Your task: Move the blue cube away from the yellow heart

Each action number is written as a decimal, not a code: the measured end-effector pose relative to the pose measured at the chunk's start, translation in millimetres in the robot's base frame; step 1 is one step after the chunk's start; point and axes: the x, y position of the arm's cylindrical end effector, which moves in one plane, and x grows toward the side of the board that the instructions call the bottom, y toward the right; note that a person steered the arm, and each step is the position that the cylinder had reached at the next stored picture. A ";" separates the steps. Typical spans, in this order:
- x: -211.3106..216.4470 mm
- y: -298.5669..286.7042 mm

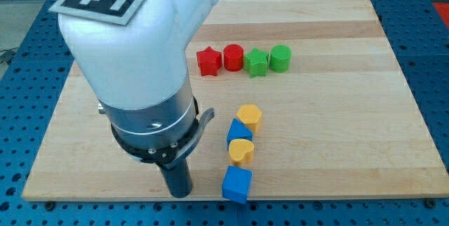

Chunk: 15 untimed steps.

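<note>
The blue cube sits near the board's bottom edge, just below the yellow heart and nearly touching it. Another blue block, its shape partly hidden, lies above the heart, with a yellow hexagon-like block above that. Together they form a tight column. My tip is at the bottom edge, to the left of the blue cube with a clear gap between them.
A row of blocks lies toward the view's top: red star, red cylinder, green star, green cylinder. The arm's white body hides the board's left part. The wooden board's bottom edge is close to the cube.
</note>
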 end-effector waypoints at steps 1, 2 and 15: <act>1.3 0.6; -2.0 22.5; -7.6 195.9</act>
